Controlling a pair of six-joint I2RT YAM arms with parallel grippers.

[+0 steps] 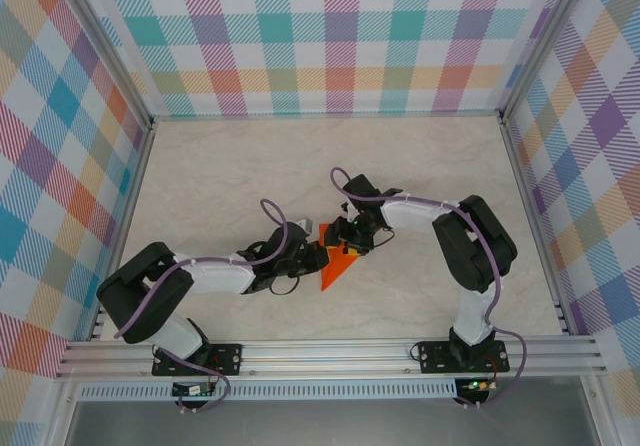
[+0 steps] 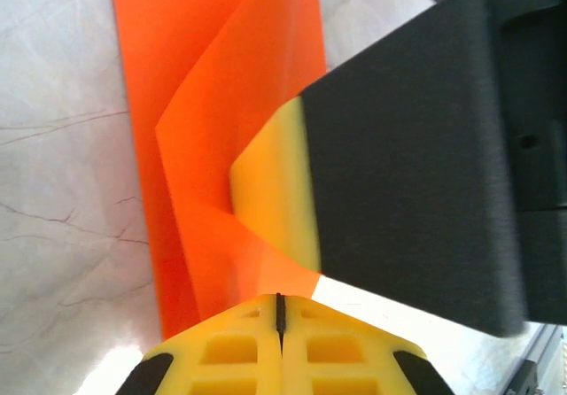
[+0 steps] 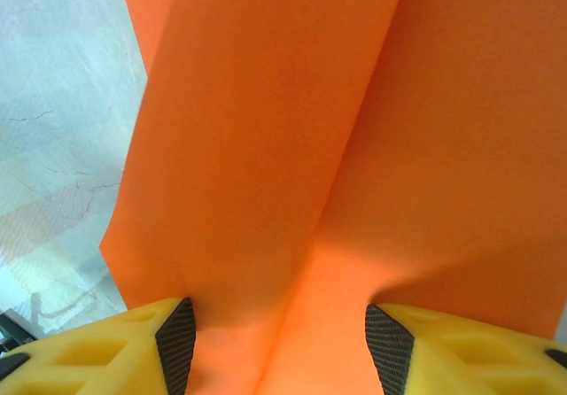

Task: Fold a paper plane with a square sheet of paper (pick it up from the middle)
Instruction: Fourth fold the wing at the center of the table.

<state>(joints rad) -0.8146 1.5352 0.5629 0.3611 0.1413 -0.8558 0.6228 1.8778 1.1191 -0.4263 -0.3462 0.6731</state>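
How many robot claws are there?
2. The left claw is left of the table's middle, pinched shut on the orange paper. The right claw is just right of it, open around the same paper.

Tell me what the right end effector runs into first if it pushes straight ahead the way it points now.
The folded orange paper. It lies between the open fingers of the right end effector and spans the path ahead, apparently very close; what sits beyond it cannot be judged.

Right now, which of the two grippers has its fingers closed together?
The left gripper: its yellow fingers meet at a thin seam, pinching the edge of the orange paper. The right gripper has its fingers wide apart, the paper between them.
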